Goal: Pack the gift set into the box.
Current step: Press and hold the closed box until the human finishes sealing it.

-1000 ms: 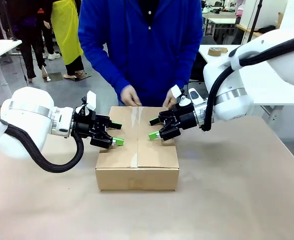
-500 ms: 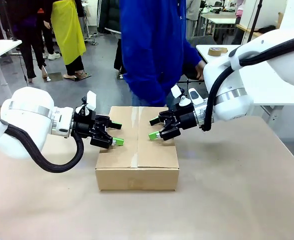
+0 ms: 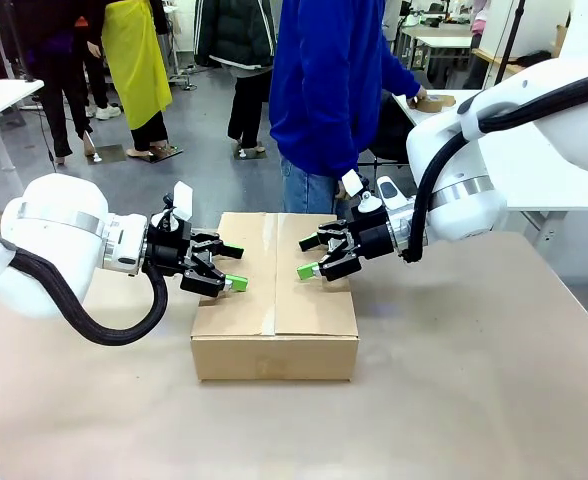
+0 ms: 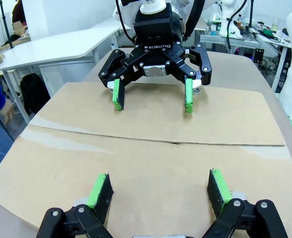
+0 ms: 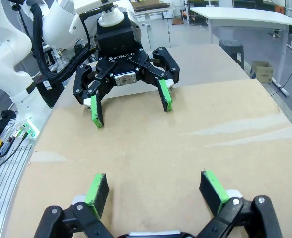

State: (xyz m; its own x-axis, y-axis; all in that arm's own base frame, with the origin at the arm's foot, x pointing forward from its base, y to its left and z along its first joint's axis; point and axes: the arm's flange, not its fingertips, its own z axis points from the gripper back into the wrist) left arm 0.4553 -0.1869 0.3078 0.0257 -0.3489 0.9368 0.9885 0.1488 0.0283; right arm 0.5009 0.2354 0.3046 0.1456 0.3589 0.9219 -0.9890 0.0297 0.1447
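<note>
Box (image 3: 274, 292) sitting mid-table with flaps down, so looks packed and closed already, but no tape across the centre seam. No sign of the gift set from outside; presumably in there, can't confirm.

Left gripper (image 3: 229, 272) hovering over the left half of the lid, jaws spread wide, nothing held. Right gripper (image 3: 306, 257) same deal over the right half, also spread and empty. Pads sit low over the cardboard; can't tell whether touching or just above. Facing each other across the seam in both wrist views.

Person's sleeve (image 3: 399, 77) reaching away toward the side table (image 3: 444, 115) at the back, maybe for the tape roll (image 3: 435, 102).

Stuff that could bite here:
- Flaps only lie shut, no tape on the seam yet, so pressing down unevenly could pop the seam or dent a flap.
- Lifting off before tape goes on could let the flaps spring back up.
- Sliding sideways while pressing could shove the whole carton around.
- Fingers pointing at each other, so any inward move risks a knock.
</note>
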